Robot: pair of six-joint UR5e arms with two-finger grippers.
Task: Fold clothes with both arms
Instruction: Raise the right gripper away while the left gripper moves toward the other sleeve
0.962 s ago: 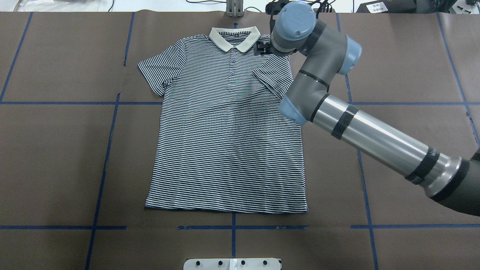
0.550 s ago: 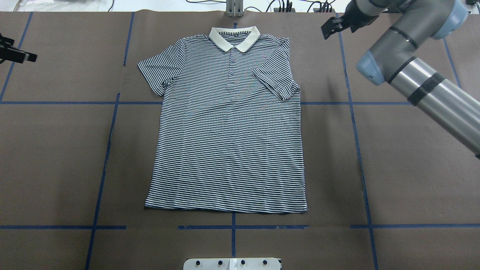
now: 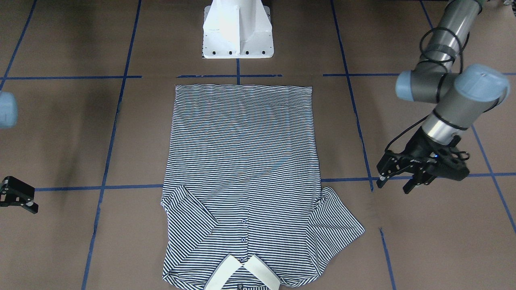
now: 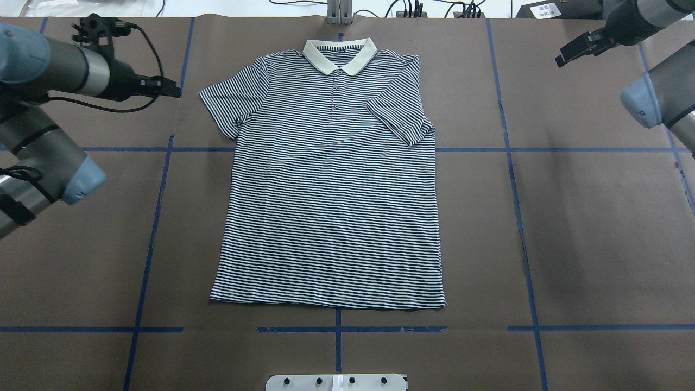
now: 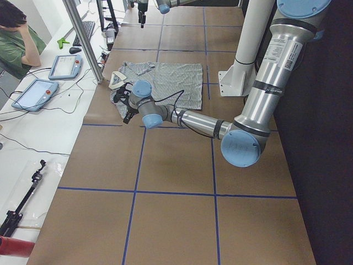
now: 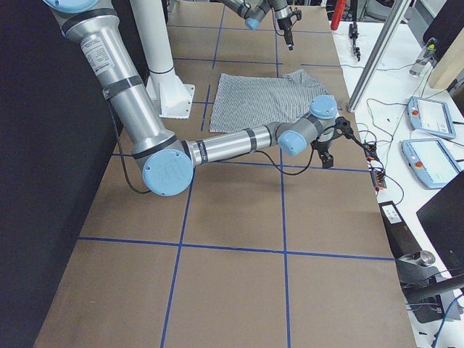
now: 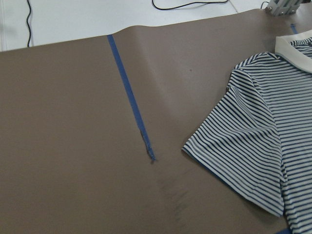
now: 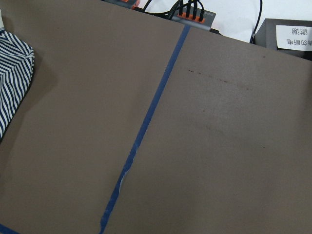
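Observation:
The striped polo shirt (image 4: 331, 206) lies flat and face up in the middle of the table, cream collar (image 4: 339, 54) at the far edge. Its sleeve (image 4: 402, 122) on my right side is folded in over the chest. The other sleeve (image 4: 231, 103) is spread out. My left gripper (image 4: 175, 91) is open and empty, hovering just left of the spread sleeve; it also shows in the front-facing view (image 3: 395, 184). My right gripper (image 4: 562, 58) is open and empty at the far right, well away from the shirt. The left wrist view shows the spread sleeve (image 7: 243, 161).
The white pedestal base (image 3: 238, 32) stands at the near edge behind the shirt's hem. Blue tape lines (image 4: 149, 239) cross the brown table cover. A metal post (image 4: 339, 13) and cables sit beyond the collar. An operator (image 5: 16, 38) and tablets (image 5: 66, 66) are at the side bench.
My right arm has drawn back from the shirt's shoulder by the collar to the far right. My left arm has come in from the left edge toward the spread sleeve. The shirt has not moved.

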